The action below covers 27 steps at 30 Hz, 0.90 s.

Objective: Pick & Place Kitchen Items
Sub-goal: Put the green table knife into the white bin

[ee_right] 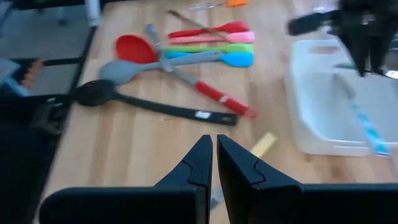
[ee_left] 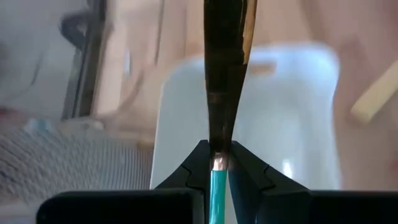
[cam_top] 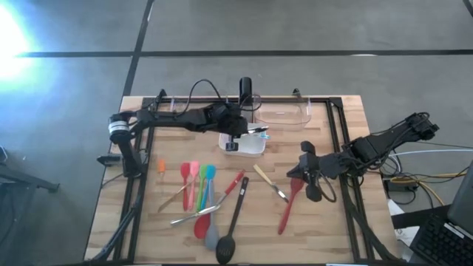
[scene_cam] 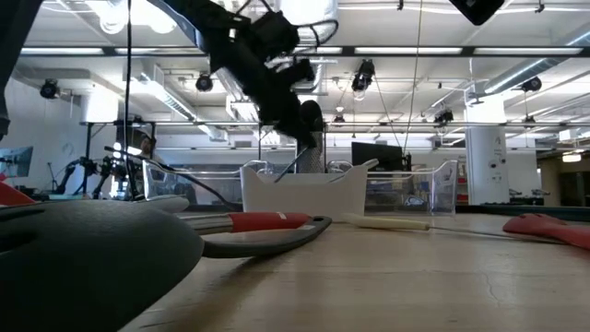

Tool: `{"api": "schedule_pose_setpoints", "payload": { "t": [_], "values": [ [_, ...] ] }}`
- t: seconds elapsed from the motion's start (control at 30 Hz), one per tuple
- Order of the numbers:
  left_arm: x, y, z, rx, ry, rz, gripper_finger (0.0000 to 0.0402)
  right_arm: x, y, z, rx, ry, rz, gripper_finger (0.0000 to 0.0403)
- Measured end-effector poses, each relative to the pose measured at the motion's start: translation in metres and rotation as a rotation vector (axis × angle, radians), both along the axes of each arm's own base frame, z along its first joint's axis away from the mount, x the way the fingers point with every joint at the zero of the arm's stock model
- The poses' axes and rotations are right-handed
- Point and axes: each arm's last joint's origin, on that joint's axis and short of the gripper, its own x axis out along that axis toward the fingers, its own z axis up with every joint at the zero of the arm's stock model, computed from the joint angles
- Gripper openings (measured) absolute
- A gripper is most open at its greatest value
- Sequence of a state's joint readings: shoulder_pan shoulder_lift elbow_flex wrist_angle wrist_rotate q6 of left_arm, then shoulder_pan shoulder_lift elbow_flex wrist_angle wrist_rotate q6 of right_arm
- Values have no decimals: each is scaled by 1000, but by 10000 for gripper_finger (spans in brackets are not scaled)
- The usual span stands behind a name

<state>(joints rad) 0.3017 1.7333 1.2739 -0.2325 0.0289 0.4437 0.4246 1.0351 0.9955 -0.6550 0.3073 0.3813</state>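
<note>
Knife [ee_left: 225, 93], teal handle, pinched in left claw [ee_left: 219, 163], hanging over white dish [ee_left: 298, 124]. Step: placing; blade tip seems inside dish but contact unclear. Next, prob: lower, let go, back off w/o tipping dish.

Right claw [ee_right: 214, 163] closed, empty, above desk [cam_top: 332, 229] near red spatula [cam_top: 288, 207].

Rest of utensils spread on desk: coloured spoons [cam_top: 198, 181], black spoon [cam_top: 230, 235].

Clear bin [cam_top: 284, 112] behind dish. Wood desk, dark frame. Room: grey floor, ceiling strip lights.

Left gripper [ee_left: 219, 167] grips blue-handled utensil [ee_left: 217, 193], handle end cut off; type perhaps knife.
</note>
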Motion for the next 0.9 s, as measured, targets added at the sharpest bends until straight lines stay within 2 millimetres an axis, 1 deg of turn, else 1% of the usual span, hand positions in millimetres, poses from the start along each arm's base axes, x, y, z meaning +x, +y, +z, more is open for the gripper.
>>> {"api": "schedule_pose_setpoints", "payload": {
  "t": [0.07, 0.13, 0.23, 0.33, 0.4, 0.53, 0.67, 0.73, 0.9],
  "values": [
    [0, -2, 12, -50, -102, -7, 35, -1, 0, -2, -45, -15, -45, 22],
    [-3, -4, 23, -74, -210, -6, 35, -2, 0, -9, -125, -43, -125, 22],
    [-4, -6, 31, -123, -320, 3, 35, -3, -2, -23, -259, -102, -288, 22],
    [-5, -11, 40, -177, -463, -70, 35, 0, -4, -40, -337, -159, -419, 22],
    [-5, -14, 47, -215, -571, -161, 35, 3, -5, -46, -356, -219, -478, 22],
    [-6, -21, 51, -324, -700, -339, 35, 8, -7, -53, -362, -298, -495, 22],
    [-6, -31, 57, -367, -808, -503, 35, 13, -7, -52, -357, -382, -476, 29],
    [-5, -35, 57, -377, -805, -533, 35, 16, -8, -51, -337, -416, -439, 42],
    [-4, -39, 57, -381, -802, -538, 35, 21, -11, -45, -285, -477, -383, 87]
  ]
}}
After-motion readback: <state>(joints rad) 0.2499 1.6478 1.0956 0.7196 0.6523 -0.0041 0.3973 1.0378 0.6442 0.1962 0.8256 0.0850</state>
